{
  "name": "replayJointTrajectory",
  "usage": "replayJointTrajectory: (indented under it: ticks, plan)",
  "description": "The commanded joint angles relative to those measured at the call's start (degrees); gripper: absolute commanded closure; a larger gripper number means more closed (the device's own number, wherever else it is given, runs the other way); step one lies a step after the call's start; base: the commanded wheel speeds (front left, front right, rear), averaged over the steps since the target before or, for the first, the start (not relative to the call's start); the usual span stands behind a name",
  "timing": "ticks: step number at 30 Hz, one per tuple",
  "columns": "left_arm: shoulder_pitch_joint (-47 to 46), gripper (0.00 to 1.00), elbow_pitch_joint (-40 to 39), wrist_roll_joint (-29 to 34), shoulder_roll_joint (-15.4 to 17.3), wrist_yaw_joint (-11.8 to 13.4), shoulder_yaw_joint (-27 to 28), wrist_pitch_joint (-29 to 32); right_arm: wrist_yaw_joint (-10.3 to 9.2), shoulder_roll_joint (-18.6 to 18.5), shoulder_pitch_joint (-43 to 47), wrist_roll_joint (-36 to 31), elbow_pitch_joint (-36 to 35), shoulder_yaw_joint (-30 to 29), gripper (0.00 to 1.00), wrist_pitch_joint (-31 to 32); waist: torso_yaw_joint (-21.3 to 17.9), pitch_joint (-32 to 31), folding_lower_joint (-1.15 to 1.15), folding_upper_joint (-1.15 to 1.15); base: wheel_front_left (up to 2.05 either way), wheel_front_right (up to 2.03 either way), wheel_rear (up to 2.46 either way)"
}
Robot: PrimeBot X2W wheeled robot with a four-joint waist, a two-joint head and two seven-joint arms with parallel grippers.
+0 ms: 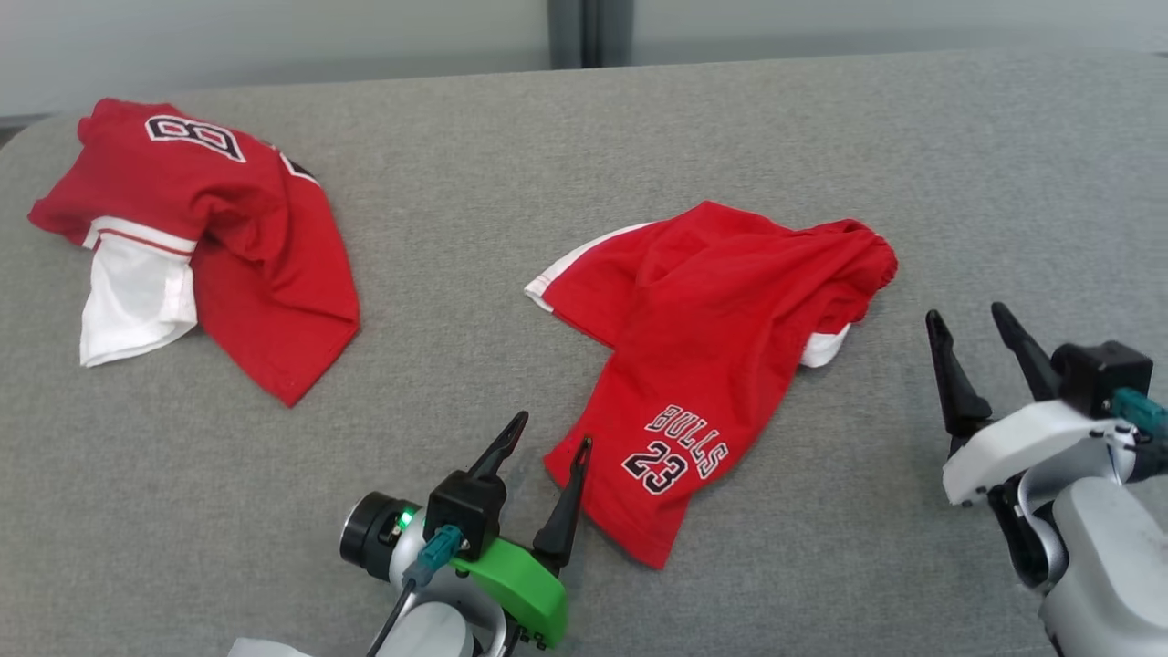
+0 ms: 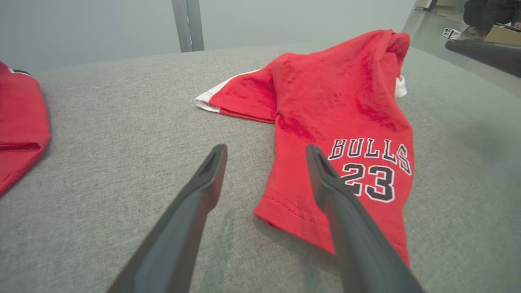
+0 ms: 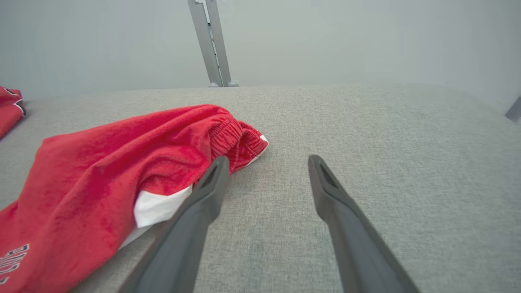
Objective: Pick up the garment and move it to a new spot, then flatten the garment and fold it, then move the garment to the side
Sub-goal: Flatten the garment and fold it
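Crumpled red shorts (image 1: 712, 319) printed "BULLS 23", with white trim, are the garment, lying mid-table on the grey fabric surface (image 1: 639, 119). My left gripper (image 1: 553, 429) is open just left of the printed leg's hem, its right finger at the cloth's edge. In the left wrist view the left gripper (image 2: 265, 148) frames that hem of the shorts (image 2: 346, 101). My right gripper (image 1: 964, 312) is open and empty, just right of the waistband end. The right wrist view has the right gripper (image 3: 267, 158) with its left finger beside the elastic waistband of the shorts (image 3: 122, 162).
A second red garment, a jersey (image 1: 246, 228) with white lining, lies bunched at the table's far left, and its edge shows as the jersey (image 2: 20, 118) in the left wrist view. A grey post (image 1: 584, 32) stands behind the table. Bare grey fabric lies between the two garments.
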Motion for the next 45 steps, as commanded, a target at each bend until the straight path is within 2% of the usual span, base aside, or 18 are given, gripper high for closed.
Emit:
replayJointTrajectory:
  ticks: [1, 7, 12, 16, 23, 32, 36, 37, 38, 39, 40, 41, 45]
  plan:
    - [1.1, 0.00, 0.3, -0.5, 0.2, -0.5, -0.5, 0.0, -0.08, 1.3, 3.3, -1.2, -1.8, -1.2, 0.00, -0.2, -3.6, -3.3, 0.00, 0.00, 0.00, 0.00, 0.00]
    - [2.7, 0.00, 2.5, -3.1, 0.2, -1.7, -3.4, 0.0, -0.08, 4.3, 9.8, -4.3, -4.9, -3.8, 0.00, -0.2, -4.6, -4.4, 0.00, 0.00, 0.00, 0.00, 0.00]
    - [3.5, 0.00, 4.3, -4.8, 0.2, -2.0, -5.2, 0.0, -0.08, 5.5, 11.3, -5.4, -5.7, -4.5, 0.00, -0.2, -5.5, -4.4, 0.00, 0.00, 0.00, 0.00, 0.00]
    - [4.2, 0.00, 4.9, -5.7, 0.2, -2.0, -6.3, 0.0, -0.08, 5.8, 11.5, -6.3, -6.4, -5.5, 0.00, -0.2, -5.9, -4.3, 0.00, 0.00, 0.00, 0.00, 0.00]
    - [5.3, 0.00, 5.4, -5.1, 0.2, -1.2, -4.9, 0.0, -0.08, 6.3, 12.0, -7.3, -7.2, -6.8, 0.00, -0.2, -5.2, -4.2, 0.00, 0.00, 0.00, 0.00, 0.00]
    - [3.9, 0.00, 6.4, -2.9, 0.2, -1.5, -6.0, 0.0, -0.08, 6.4, 10.6, -7.7, -7.0, -5.4, 0.00, -0.2, -5.3, -4.2, 0.00, 0.00, 0.00, 0.00, 0.00]
    - [3.7, 0.00, 7.3, -3.5, 0.2, -0.7, -6.2, 0.0, -0.08, 6.1, 10.4, -7.6, -6.9, -5.0, 0.00, -0.2, -5.9, -4.1, 0.00, 0.00, 0.00, 0.00, 0.00]
    - [3.5, 0.08, 7.5, -3.5, 0.2, -0.6, -6.2, 0.0, -0.08, 6.1, 10.4, -7.6, -7.0, -5.0, 0.00, -0.2, -6.1, -4.1, 0.00, 0.00, 0.00, 0.00, 0.00]
    - [3.3, 0.39, 7.7, -3.5, 0.2, -0.4, -6.2, 0.0, -0.08, 6.0, 10.4, -7.7, -6.9, -5.0, 0.00, -0.2, -6.3, -4.0, 0.00, 0.00, 0.00, 0.00, 0.00]
    - [3.2, 0.61, 7.8, -3.6, 0.2, -0.3, -6.3, 0.0, -0.08, 6.0, 10.5, -7.6, -6.8, -4.9, 0.00, -0.2, -6.4, -4.0, 0.00, 0.00, 0.00, 0.00, 0.00]
    - [3.1, 0.91, 8.0, -3.7, 0.2, -0.2, -6.3, 0.0, -0.08, 6.0, 10.6, -7.5, -6.8, -4.9, 0.00, -0.2, -6.5, -3.9, 0.00, 0.00, 0.00, 0.00, 0.00]
    - [2.9, 1.00, 8.4, -3.6, 0.2, -0.3, -6.3, 0.0, -0.08, 5.9, 10.6, -7.4, -6.7, -4.9, 0.00, -0.2, -6.7, -3.7, 0.00, 0.00, 0.00, 0.00, 0.00]
    - [1.7, 1.00, 10.1, -3.4, 0.2, -0.7, -6.6, 0.0, -0.08, 6.1, 10.1, -6.9, -6.5, -5.0, 0.00, -0.2, -7.0, -3.3, 0.00, 0.00, 0.00, 0.00, 0.00]
